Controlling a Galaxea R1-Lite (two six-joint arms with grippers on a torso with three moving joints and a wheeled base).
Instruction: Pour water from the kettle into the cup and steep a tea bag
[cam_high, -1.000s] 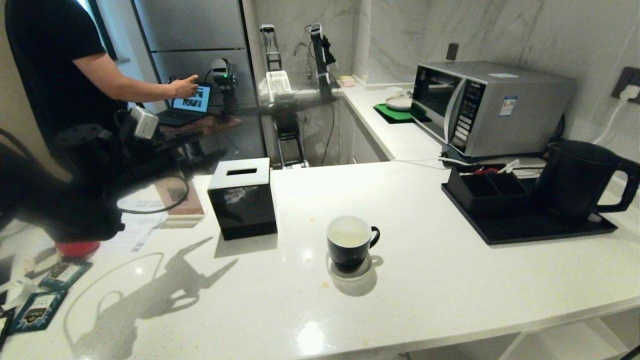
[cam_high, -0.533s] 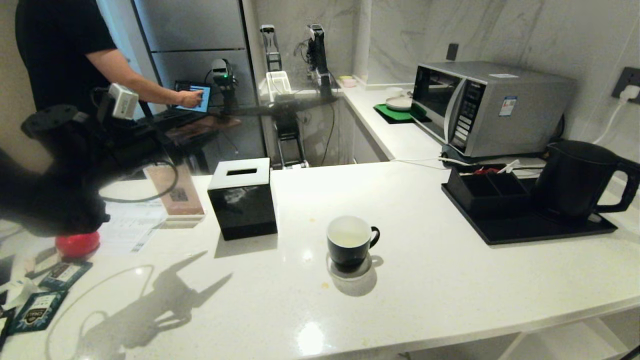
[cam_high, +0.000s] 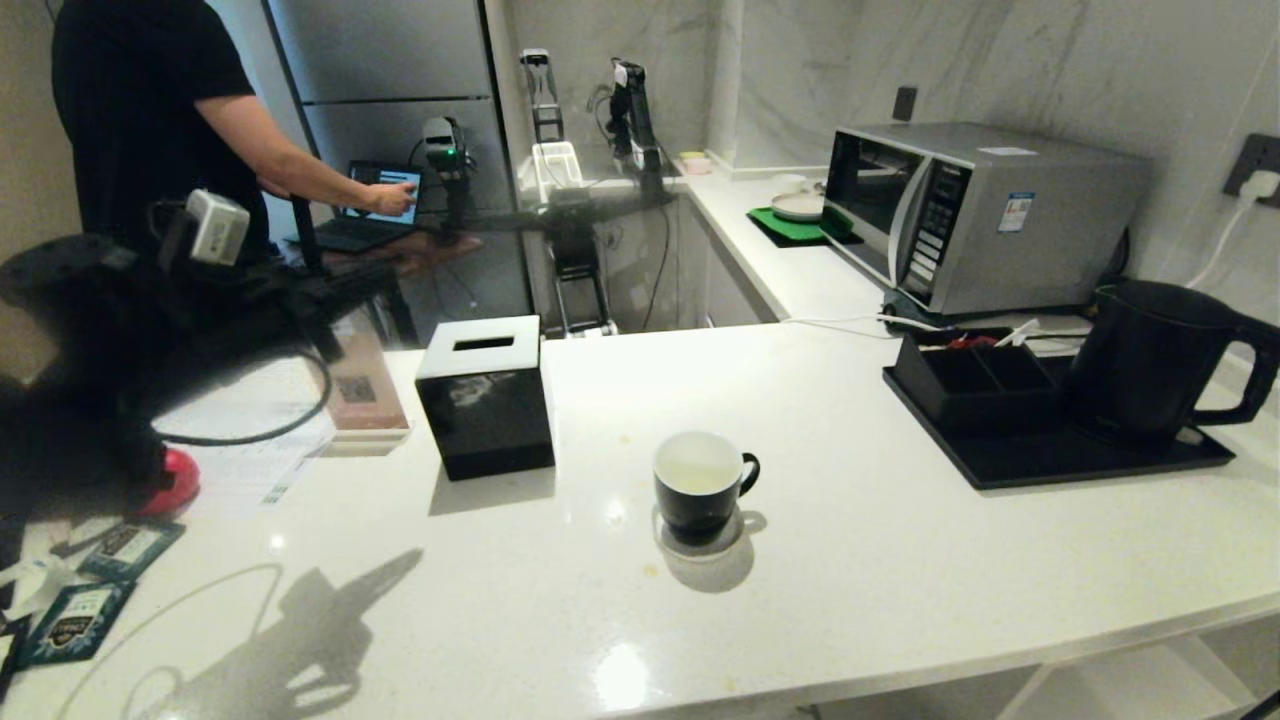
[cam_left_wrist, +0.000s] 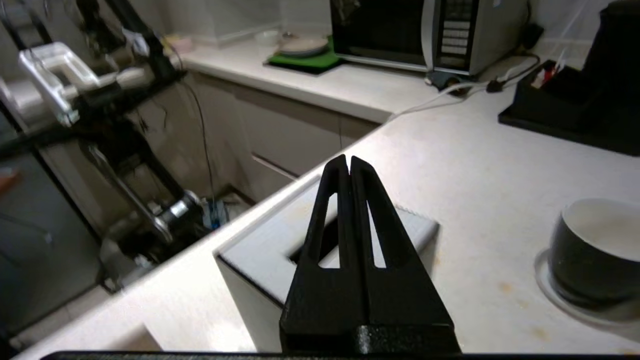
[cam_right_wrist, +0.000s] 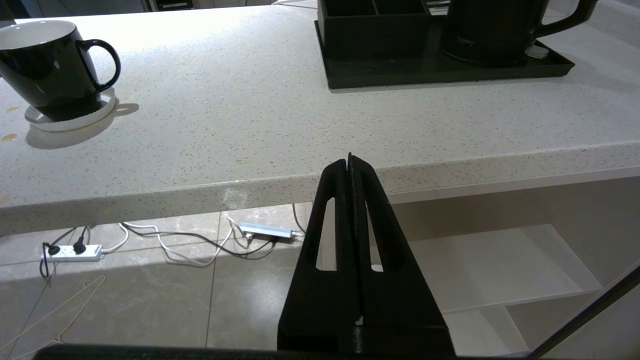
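The black cup (cam_high: 700, 487) with a white inside stands on a round coaster mid-counter, and a pale pool of water (cam_high: 692, 480) lies low in it. On a black tray (cam_high: 1050, 462) at the right stands the tall black kettle (cam_high: 1150, 360). My left gripper (cam_left_wrist: 348, 161) is shut and empty. It hovers above the black tissue box (cam_left_wrist: 270, 250), well left of the cup (cam_left_wrist: 595, 255). My right gripper (cam_right_wrist: 350, 160) is shut and parked below the counter's front edge. The tea bag sachets are at the counter's left end.
Behind the tray sits a microwave (cam_high: 985, 215). Teal sachets (cam_high: 70, 615), papers and a red object (cam_high: 175, 485) lie at the counter's left end under my left arm (cam_high: 120, 320). A person (cam_high: 150, 110) stands at the back left, touching a laptop.
My left arm has risen and drawn back to the left, and its shadow on the counter shows the fingers going from spread to closed. The person's hand has shifted at the laptop.
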